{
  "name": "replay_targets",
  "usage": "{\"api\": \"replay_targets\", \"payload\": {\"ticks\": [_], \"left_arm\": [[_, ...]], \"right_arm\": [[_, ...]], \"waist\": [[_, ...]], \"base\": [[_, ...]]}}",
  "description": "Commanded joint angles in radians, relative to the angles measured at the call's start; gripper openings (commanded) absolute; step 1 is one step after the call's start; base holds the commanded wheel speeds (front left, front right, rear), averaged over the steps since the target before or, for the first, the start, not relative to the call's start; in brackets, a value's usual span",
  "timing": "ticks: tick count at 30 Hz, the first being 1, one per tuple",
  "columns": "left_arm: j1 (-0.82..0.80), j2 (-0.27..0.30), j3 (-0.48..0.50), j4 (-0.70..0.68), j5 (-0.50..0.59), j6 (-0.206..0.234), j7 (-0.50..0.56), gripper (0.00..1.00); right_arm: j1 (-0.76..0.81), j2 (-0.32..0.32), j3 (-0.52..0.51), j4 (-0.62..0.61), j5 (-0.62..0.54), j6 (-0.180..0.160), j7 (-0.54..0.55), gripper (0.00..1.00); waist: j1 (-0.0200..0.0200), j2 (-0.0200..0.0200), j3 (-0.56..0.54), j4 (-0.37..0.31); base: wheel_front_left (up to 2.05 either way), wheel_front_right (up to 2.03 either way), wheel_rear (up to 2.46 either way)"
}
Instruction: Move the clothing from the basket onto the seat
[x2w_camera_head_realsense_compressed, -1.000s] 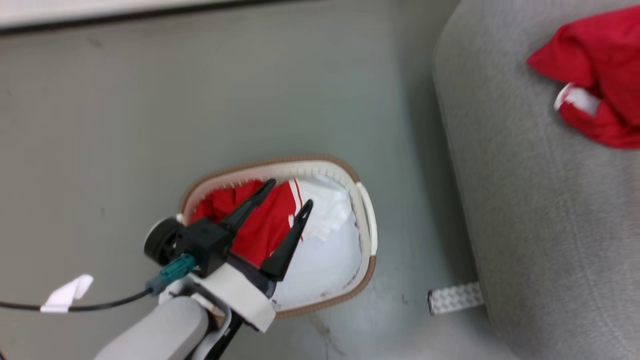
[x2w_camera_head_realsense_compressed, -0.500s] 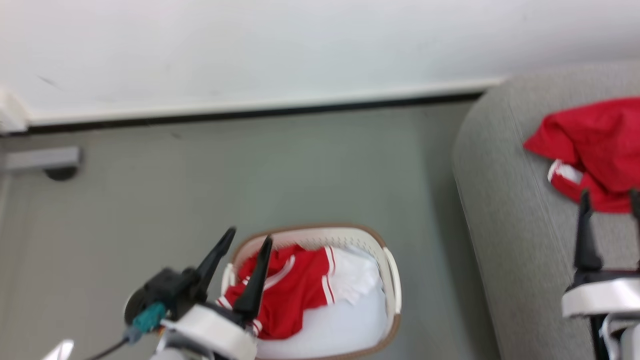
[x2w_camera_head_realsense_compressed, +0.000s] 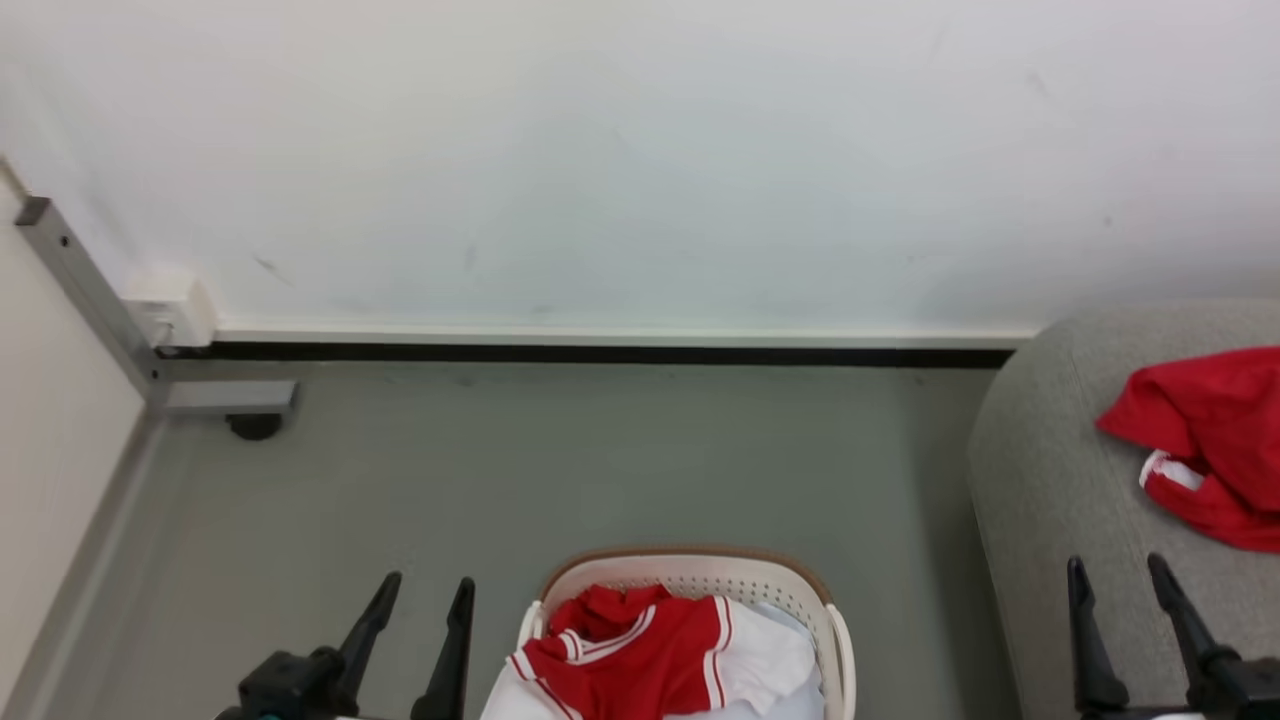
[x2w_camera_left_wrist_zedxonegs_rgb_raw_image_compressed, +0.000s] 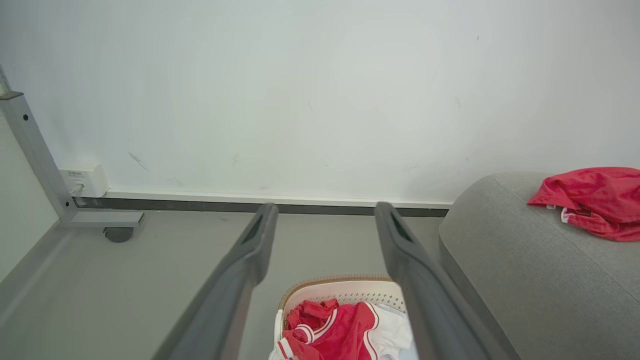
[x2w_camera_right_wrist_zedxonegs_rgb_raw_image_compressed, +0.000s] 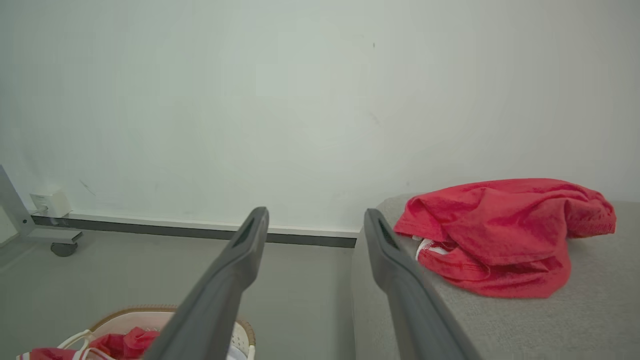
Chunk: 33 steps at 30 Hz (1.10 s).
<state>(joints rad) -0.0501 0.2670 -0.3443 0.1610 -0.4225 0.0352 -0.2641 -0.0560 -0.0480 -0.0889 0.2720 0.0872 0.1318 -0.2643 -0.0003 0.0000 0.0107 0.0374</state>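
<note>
Lying crumpled in the basket (x2w_camera_head_realsense_compressed: 690, 562) at 6 o'clock of the head view, the red-and-white striped garment (x2w_camera_head_realsense_compressed: 640, 655) is the piece left to move. The plain red garment (x2w_camera_head_realsense_compressed: 1215, 440) with its white band already rests on the seat (x2w_camera_head_realsense_compressed: 1040, 480) at 3 o'clock, near the rounded end, so I judge the task half done and the step in hand a fresh reach for the basket.

The left gripper (x2w_camera_head_realsense_compressed: 429, 581) stands at 7 o'clock, just beside the basket's rim, fingers spread wide and empty. The right gripper (x2w_camera_head_realsense_compressed: 1115, 562) stands at 5 o'clock over the seat's front edge, likewise spread and holding nothing.

The next move likely calls for one gripper to come down over the basket from above, clear the brown rim and pinch a raised fold of the striped cloth, since soft fabric will sag and could catch on the rim as it lifts.

Bare floor (x2w_camera_head_realsense_compressed: 600, 460) opens from 9 to 12 o'clock up to the wall (x2w_camera_head_realsense_compressed: 640, 180). A metal frame leg (x2w_camera_head_realsense_compressed: 220, 398) sits at 10 o'clock, well apart. The tight spot is the strip of floor between basket and seat, at 4 o'clock.
</note>
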Motion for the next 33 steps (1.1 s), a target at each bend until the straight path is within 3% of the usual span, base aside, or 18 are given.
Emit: {"api": "replay_targets", "payload": {"ticks": [1,17,33], "left_arm": [[0.019,-0.006,0.010,0.004,0.022,-0.008,0.000,1.00],[0.060,-0.085,0.110,0.034,0.107,-0.083,0.000,1.00],[0.056,-0.124,0.163,0.050,0.156,-0.125,0.000,1.00]], "right_arm": [[0.022,-0.004,0.006,0.007,0.016,-0.002,0.000,1.00],[0.058,-0.004,0.047,0.015,0.070,-0.002,0.000,1.00],[0.050,-0.004,0.048,0.017,0.075,-0.002,0.000,1.00]], "waist": [[0.0003,0.0000,-0.028,0.025],[0.0003,0.0000,-0.057,0.014],[0.0003,0.0000,-0.048,-0.027]], "base": [[0.00,0.00,0.00],[0.00,0.00,0.00],[0.00,0.00,0.00]]}}
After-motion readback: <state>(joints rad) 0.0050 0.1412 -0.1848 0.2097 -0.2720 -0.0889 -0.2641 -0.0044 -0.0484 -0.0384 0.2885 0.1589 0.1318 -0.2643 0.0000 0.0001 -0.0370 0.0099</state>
